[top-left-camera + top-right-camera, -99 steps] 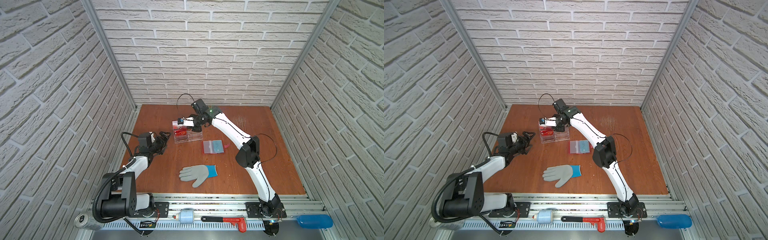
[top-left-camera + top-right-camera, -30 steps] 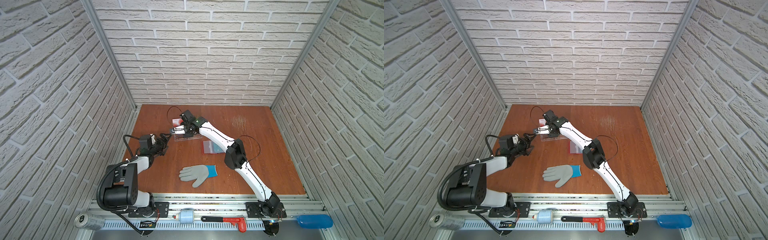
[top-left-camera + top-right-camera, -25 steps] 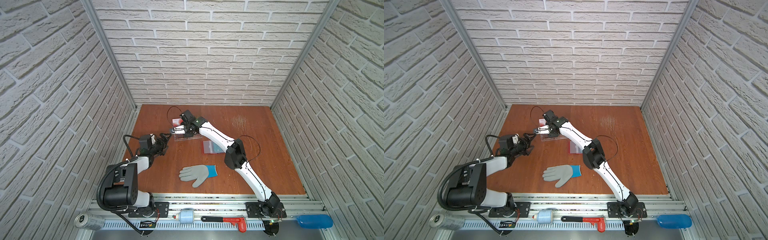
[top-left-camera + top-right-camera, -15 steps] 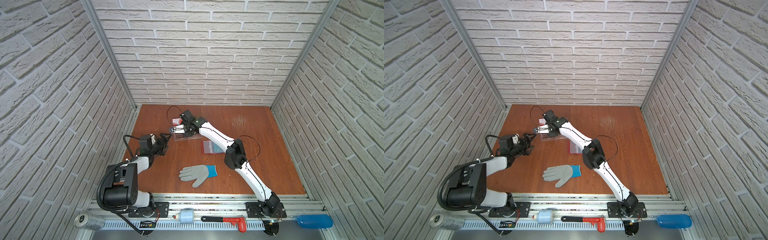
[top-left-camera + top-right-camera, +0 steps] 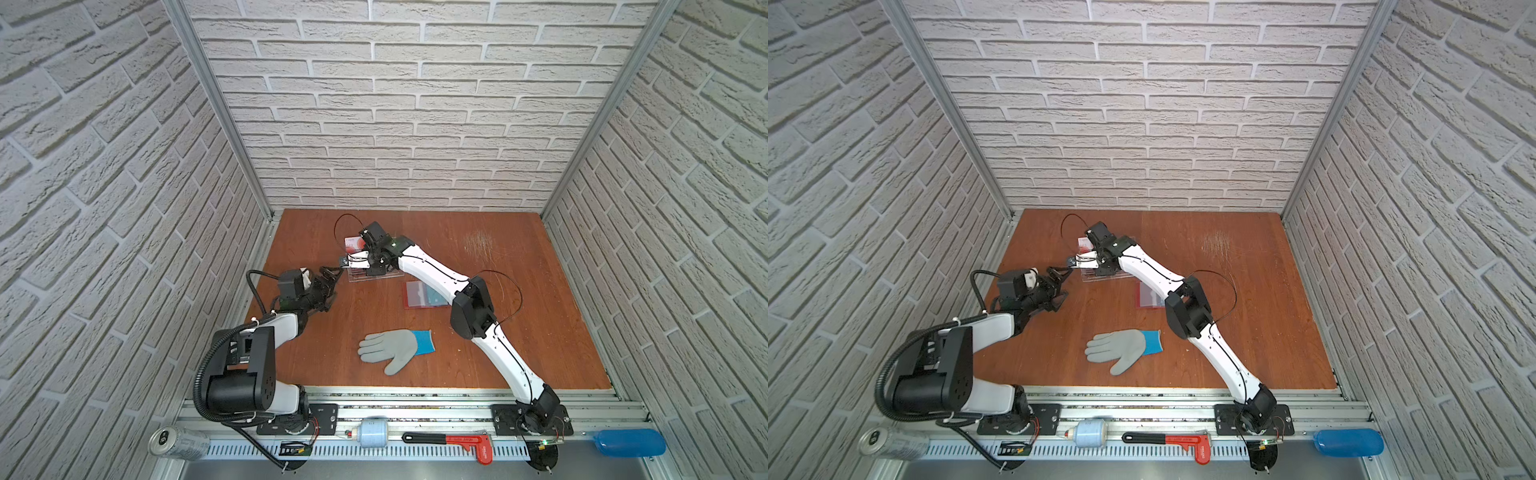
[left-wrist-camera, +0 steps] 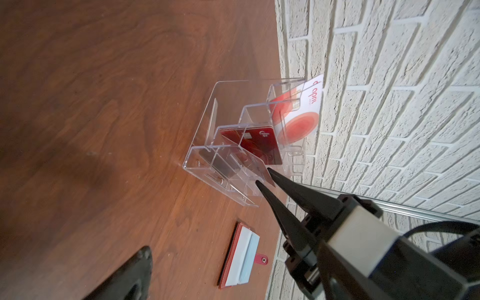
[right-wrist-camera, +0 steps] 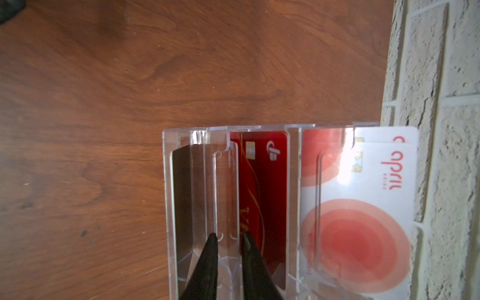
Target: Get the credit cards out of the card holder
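Right wrist view has the right arm's fingers [image 7: 209, 259] a little apart, a divider of the clear acrylic stand [image 7: 197, 135] between their tips. The dark red card [image 7: 262, 187] stands in the slot just beside them, between the black card [image 7: 181, 197] and the white card [image 7: 363, 213]. In both top views the card holder [image 5: 415, 296] lies open on the worktop [image 5: 519, 270] near the stand with the light blue card [image 5: 432, 296] in it, and the left arm's fingers [image 6: 124, 272] hover spread wide beside the stand.
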Action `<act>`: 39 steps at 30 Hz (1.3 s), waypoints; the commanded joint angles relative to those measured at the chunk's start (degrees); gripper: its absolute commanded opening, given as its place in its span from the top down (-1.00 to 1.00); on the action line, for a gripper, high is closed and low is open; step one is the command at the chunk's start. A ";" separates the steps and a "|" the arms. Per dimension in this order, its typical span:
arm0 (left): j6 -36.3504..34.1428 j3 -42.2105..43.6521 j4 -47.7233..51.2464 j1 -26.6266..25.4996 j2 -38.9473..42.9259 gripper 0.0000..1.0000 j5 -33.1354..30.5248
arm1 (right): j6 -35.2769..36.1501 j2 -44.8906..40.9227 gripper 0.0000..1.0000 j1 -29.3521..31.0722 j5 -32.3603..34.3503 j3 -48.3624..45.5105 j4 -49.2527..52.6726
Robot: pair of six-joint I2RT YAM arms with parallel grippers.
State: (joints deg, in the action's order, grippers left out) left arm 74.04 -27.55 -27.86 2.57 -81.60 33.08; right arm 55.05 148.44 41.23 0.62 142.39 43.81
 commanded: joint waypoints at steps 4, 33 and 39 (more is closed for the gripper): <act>-2.48 0.39 1.10 0.42 2.76 -0.96 -0.85 | -5.01 -8.46 0.48 0.16 -0.47 -2.92 -3.67; -6.88 -26.04 9.55 -17.65 -14.31 -0.96 -10.49 | -54.88 -52.64 -1.00 -17.13 -0.76 -62.15 -27.82; -6.67 -29.03 9.57 -18.65 -17.91 -0.96 -11.12 | -55.51 -52.38 -1.00 -17.41 -2.13 -63.96 -27.96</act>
State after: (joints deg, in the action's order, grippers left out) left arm 67.70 -54.96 -16.12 -16.01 -98.50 23.14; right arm 1.26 98.15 24.12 -0.08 79.02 16.95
